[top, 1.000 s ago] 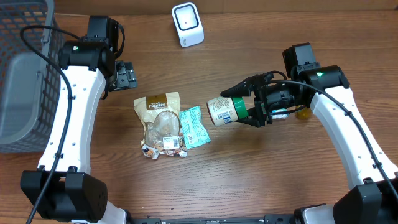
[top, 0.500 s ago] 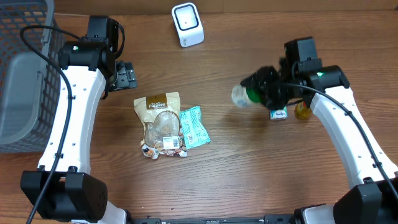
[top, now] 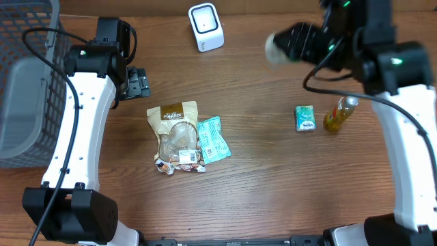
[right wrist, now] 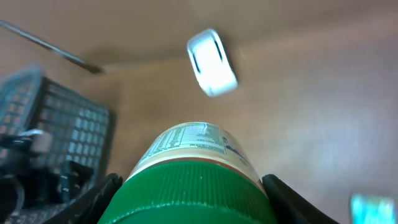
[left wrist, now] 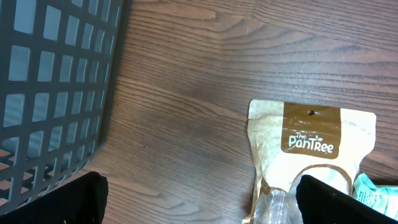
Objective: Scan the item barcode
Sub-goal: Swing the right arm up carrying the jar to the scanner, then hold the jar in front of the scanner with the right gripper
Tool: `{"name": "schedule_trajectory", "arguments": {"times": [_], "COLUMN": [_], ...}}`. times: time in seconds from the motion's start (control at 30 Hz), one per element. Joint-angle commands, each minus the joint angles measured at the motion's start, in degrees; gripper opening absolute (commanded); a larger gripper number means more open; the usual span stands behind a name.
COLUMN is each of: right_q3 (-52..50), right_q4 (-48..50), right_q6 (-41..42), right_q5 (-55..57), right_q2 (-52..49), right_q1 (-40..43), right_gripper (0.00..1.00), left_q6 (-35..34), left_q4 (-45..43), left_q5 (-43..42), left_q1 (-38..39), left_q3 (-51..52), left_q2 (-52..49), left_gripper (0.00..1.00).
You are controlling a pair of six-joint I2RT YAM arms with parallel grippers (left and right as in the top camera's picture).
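My right gripper (top: 304,42) is shut on a jar (top: 278,47) with a green lid and a pale label, held high above the table's back right. The jar looks blurred in the overhead view. In the right wrist view the jar (right wrist: 196,162) fills the lower middle, with a black finger (right wrist: 99,199) on each side of the lid. Beyond the jar's far end is the white scanner (right wrist: 212,62), which stands at the table's back centre (top: 206,27). My left gripper (top: 138,83) hangs open at the left, and nothing is between its fingers (left wrist: 62,202).
A tan PanTree pouch (top: 179,137) and a teal packet (top: 214,139) lie mid-table; the pouch (left wrist: 311,149) shows under the left gripper. A small teal box (top: 305,118) and a yellow bottle (top: 339,113) sit at the right. A grey basket (top: 27,89) stands at the far left.
My right arm has lifted the jar from mid-table and carried it up and toward the back, nearer the scanner. The left arm has not moved.
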State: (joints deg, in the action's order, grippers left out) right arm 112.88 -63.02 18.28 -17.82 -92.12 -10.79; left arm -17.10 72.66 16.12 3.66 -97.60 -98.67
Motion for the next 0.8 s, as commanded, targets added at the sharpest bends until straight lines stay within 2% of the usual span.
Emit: {"name": "schedule_trajectory", "arguments": {"times": [0.0, 0.17, 0.33, 0.43, 0.77], "right_q3": [2.19, 1.68, 1.68, 1.68, 1.68], "right_q4": [2.25, 9.51, 20.04, 26.27, 51.78], "right_q6": [-6.82, -11.32, -14.29, -14.29, -14.25], "right_q5": [7.56, 15.5, 18.67, 22.34, 22.21], "right_q2": [-1.07, -4.9, -13.75, -18.82, -36.79], "right_q1": [-3.26, -9.4, -14.12, -14.67, -14.67], "right_gripper": [0.04, 0.04, 0.04, 0.04, 0.04], "left_q6": [0.39, 0.39, 0.39, 0.39, 0.39], "left_q4": [-0.04, -0.04, -0.04, -0.04, -0.04], "left_q5": [0.76, 0.76, 0.76, 0.76, 0.76], "left_q1": [-0.26, -0.26, -0.26, -0.26, -0.26], "left_q3": [-0.79, -0.79, -0.79, -0.79, -0.79], "left_q2": [-0.24, -0.24, -0.24, -0.24, -0.24], "left_gripper": [1.0, 1.0, 1.0, 1.0, 0.99]}}
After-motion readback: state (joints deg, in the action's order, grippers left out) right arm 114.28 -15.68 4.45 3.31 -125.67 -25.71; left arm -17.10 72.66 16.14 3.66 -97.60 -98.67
